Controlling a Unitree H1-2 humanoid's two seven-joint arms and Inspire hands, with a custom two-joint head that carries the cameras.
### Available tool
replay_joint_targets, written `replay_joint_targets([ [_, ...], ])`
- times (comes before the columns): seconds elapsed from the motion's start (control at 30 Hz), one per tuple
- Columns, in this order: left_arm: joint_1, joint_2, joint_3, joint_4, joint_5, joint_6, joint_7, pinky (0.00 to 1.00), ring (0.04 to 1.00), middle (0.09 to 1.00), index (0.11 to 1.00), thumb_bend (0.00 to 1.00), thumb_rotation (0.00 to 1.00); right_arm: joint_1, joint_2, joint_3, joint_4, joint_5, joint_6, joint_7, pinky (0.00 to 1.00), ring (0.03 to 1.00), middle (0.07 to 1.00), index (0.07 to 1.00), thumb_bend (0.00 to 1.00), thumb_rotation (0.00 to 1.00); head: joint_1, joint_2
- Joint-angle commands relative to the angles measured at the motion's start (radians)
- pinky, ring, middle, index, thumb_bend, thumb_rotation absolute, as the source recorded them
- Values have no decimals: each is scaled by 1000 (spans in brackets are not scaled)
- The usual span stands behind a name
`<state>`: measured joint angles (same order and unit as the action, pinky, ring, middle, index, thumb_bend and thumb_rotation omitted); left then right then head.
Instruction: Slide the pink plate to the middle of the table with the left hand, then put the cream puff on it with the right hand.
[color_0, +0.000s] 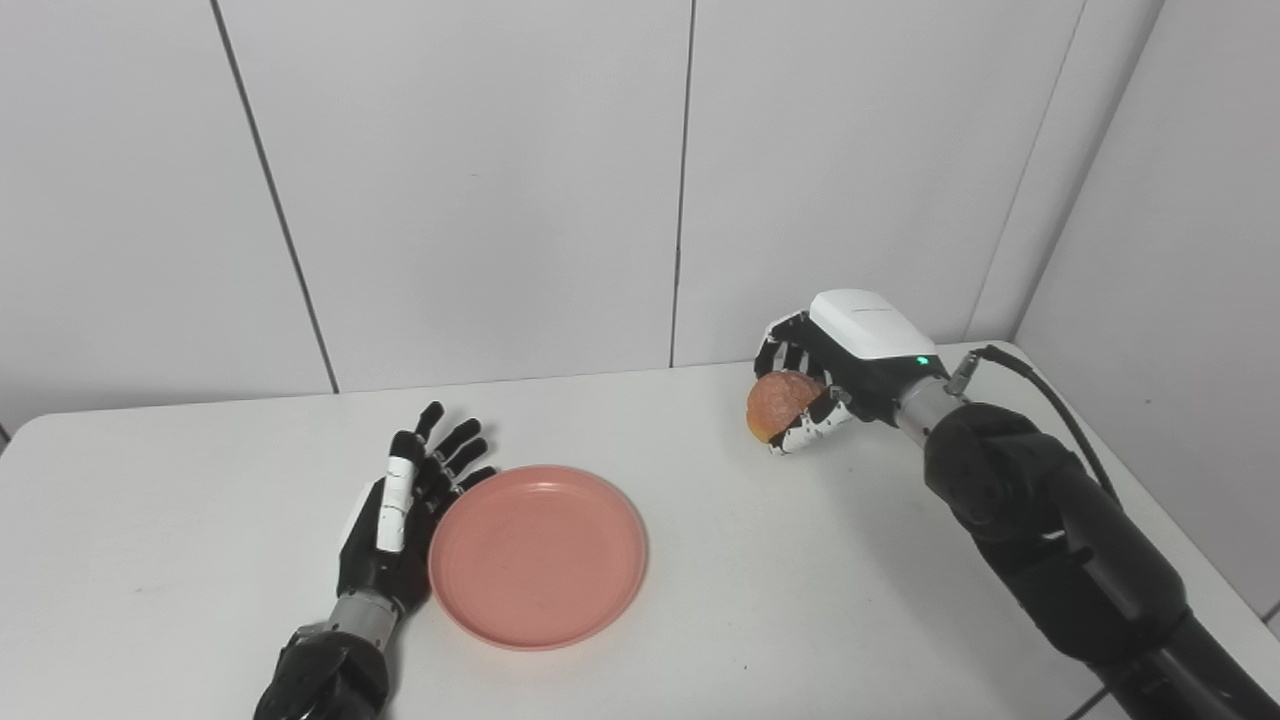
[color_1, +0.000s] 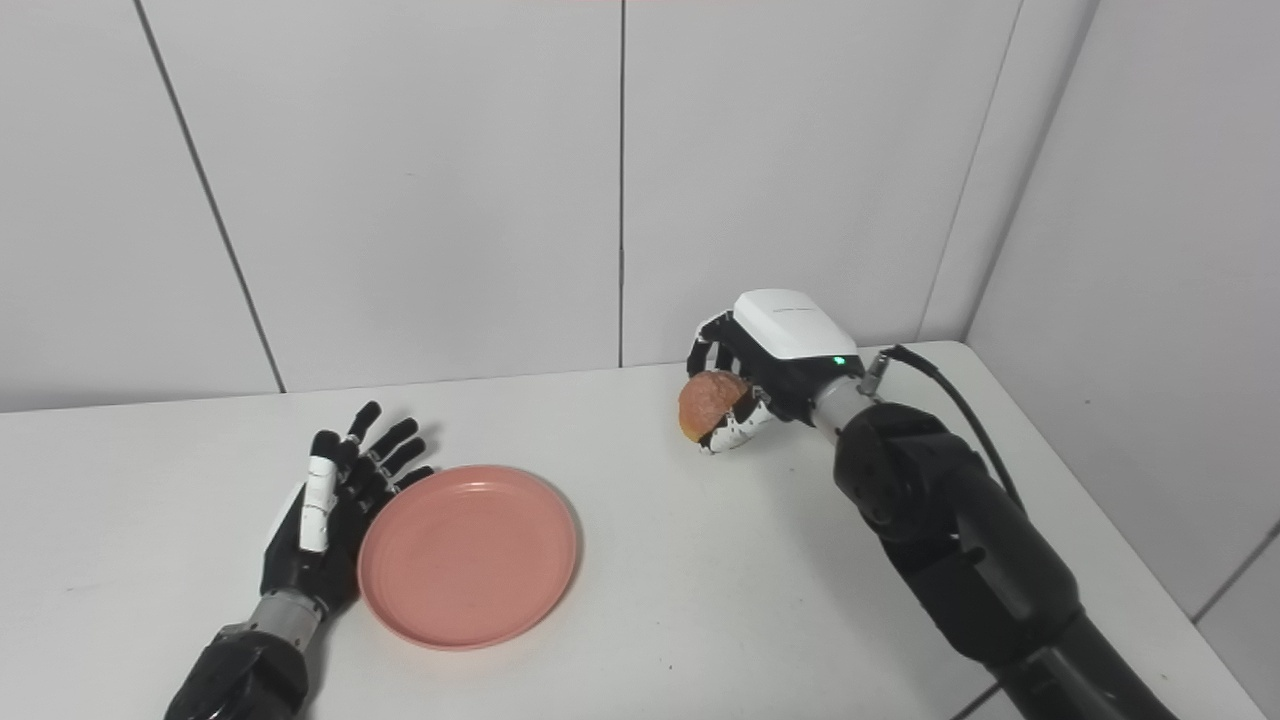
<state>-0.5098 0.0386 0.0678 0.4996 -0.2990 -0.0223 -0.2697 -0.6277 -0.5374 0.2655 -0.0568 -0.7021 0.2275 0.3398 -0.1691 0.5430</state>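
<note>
Both forearms are cut off by the bottom edge of the views, so only part of each shows behind the wrist. Nearest, the left robot hand (color_0: 400, 510) lies on the white bench (color_0: 800, 600) just left of the pink plate (color_0: 538, 556), its palm side turned toward the plate's rim. Its fingers (color_0: 450, 445) are spread and straight, pointing away from the robot, and it holds nothing. Whether the hand actually touches the rim or only sits just beside it is hard to tell, since the rim covers the hand's lower edge.

The pink plate rests flat on the bench, left of the bench's centre, with nothing on it.

Farther back and well to the right of the plate, the right robot hand (color_1: 760, 385) is closed around the cream puff (color_1: 708, 402), held near the bench's far edge. The fingers wrap over it, so only its browned side facing the plate can be seen; its far side is hidden. Whether it clears the bench or rests on it cannot be told. A small green light (color_1: 838, 361) glows just behind the white back cover of this hand. A faint marking on that cover is too small to read.
</note>
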Motion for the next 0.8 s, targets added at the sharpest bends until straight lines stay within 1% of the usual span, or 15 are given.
replay_joint_targets([
  [0.0, 35, -24, -12, 14, 20, 57, 29, 799, 879, 860, 950, 970, 851, -35, -11, -31, -50, 11, -34, -24, 342, 400, 460, 501, 526, 0, 28, -2],
  [0.13, 42, -41, -22, 9, 35, 47, 40, 776, 871, 852, 943, 899, 867, -31, 1, -37, -76, 25, -47, -20, 374, 432, 484, 486, 526, 0, 71, -7],
  [0.17, 44, -45, -25, 8, 41, 47, 45, 775, 871, 852, 943, 899, 867, -33, 2, -35, -72, 27, -61, -23, 375, 432, 484, 486, 526, 0, 88, -8],
  [0.27, 46, -54, -29, 9, 51, 44, 56, 751, 862, 843, 934, 919, 863, -39, 7, -33, -63, 34, -86, -29, 360, 424, 486, 483, 526, 0, 108, -9],
  [0.3, 47, -58, -29, 9, 53, 41, 57, 748, 860, 842, 932, 921, 863, -39, 8, -35, -61, 37, -94, -30, 355, 422, 485, 483, 526, 0, 128, -10],
  [0.4, 48, -65, -32, 14, 56, 36, 52, 783, 873, 856, 938, 907, 866, -43, 15, -38, -56, 49, -113, -28, 338, 405, 476, 489, 526, 0, 156, -10],
  [0.43, 48, -67, -34, 15, 58, 34, 52, 784, 873, 859, 941, 915, 869, -43, 16, -40, -58, 55, -115, -26, 346, 413, 478, 488, 526, 0, 180, -9],
  [0.47, 47, -70, -36, 18, 61, 32, 54, 780, 869, 859, 943, 929, 868, -44, 18, -41, -63, 61, -116, -24, 352, 418, 481, 487, 526, 0, 183, -8],
  [0.5, 47, -72, -38, 20, 64, 30, 56, 779, 868, 859, 943, 933, 868, -43, 19, -42, -67, 66, -117, -23, 353, 419, 481, 487, 526, 0, 202, -8],
  [0.57, 47, -76, -40, 21, 69, 28, 61, 771, 861, 853, 940, 946, 865, -45, 22, -42, -73, 72, -120, -22, 356, 423, 481, 487, 526, 0, 215, -10],
  [0.67, 47, -77, -44, 27, 75, 20, 64, 760, 861, 847, 935, 946, 865, -51, 27, -42, -70, 78, -145, -30, 344, 416, 475, 493, 526, 0, 226, -12],
  [0.77, 44, -80, -45, 36, 79, 14, 66, 757, 862, 847, 927, 936, 858, -60, 45, -40, -80, 76, -132, -20, 348, 419, 475, 495, 525, 0, 236, -14],
])
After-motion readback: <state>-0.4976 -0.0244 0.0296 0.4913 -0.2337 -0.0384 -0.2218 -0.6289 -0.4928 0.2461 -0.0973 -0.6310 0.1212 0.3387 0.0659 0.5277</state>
